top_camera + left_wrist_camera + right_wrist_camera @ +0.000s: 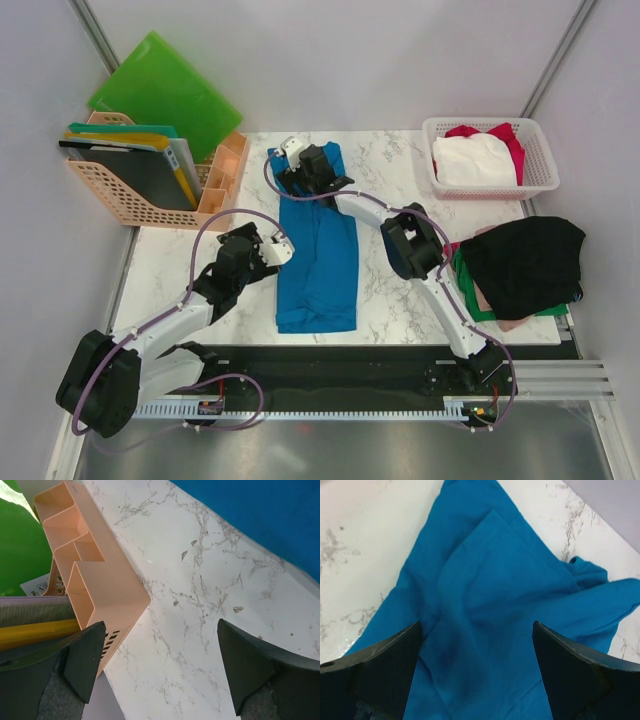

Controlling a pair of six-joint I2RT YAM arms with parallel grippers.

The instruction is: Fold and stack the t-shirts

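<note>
Marble tabletop (400,160) bears a narrow, seemingly folded blue t-shirt (318,270); both jaws apart.

1. The table (385,300) has a white marble-pattern top veined in grey.
2. A blue shirt (318,270) lies flat in the middle. It is folded into a long strip that runs from the far side towards the near edge.
3. A peach organiser (222,175) stands at the far left on the marble. It touches a peach rack (125,205) holding upright folders (150,140).
4. A white basket (480,188) sits in the far right corner, with a white shirt (472,160) and a red shirt (510,140) inside.
5. A pile rests at the right edge and reaches past it. A black shirt (520,262) is on top, with a green shirt (468,300) and a pink shirt (510,322) showing beneath.
</note>
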